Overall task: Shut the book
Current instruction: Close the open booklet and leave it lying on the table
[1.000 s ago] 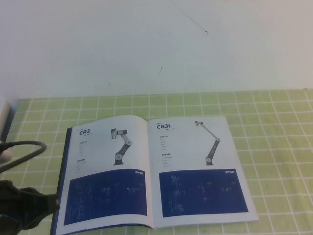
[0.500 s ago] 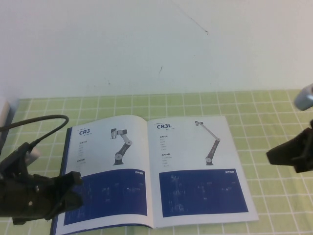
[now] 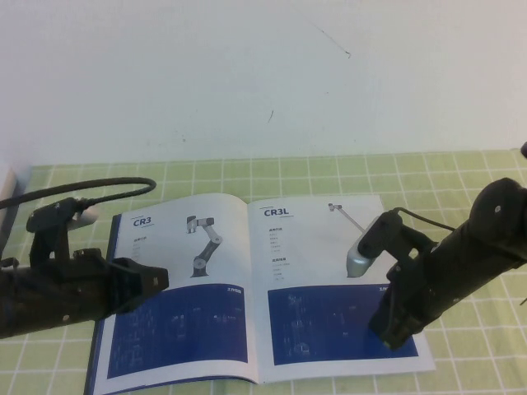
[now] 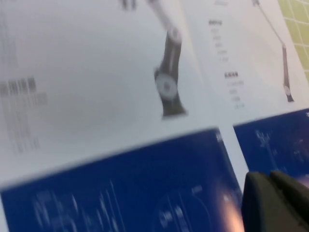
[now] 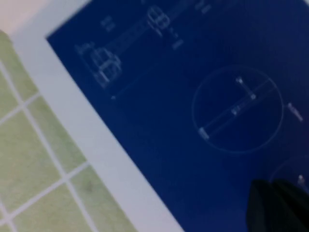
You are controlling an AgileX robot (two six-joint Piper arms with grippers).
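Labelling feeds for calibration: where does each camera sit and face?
High: raised on robot's side, angled down at book; left end effector over left page, right end effector over right page.
Left wrist: on left arm, facing both pages; its tip shows.
Right wrist: on right arm, facing blue panel and mat; its tip shows.
Shared: the book.

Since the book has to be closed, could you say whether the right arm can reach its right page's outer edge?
Probably yes: the right pincer hangs over the right page of the open book, near that edge, nothing between. The left pincer is over the left page.
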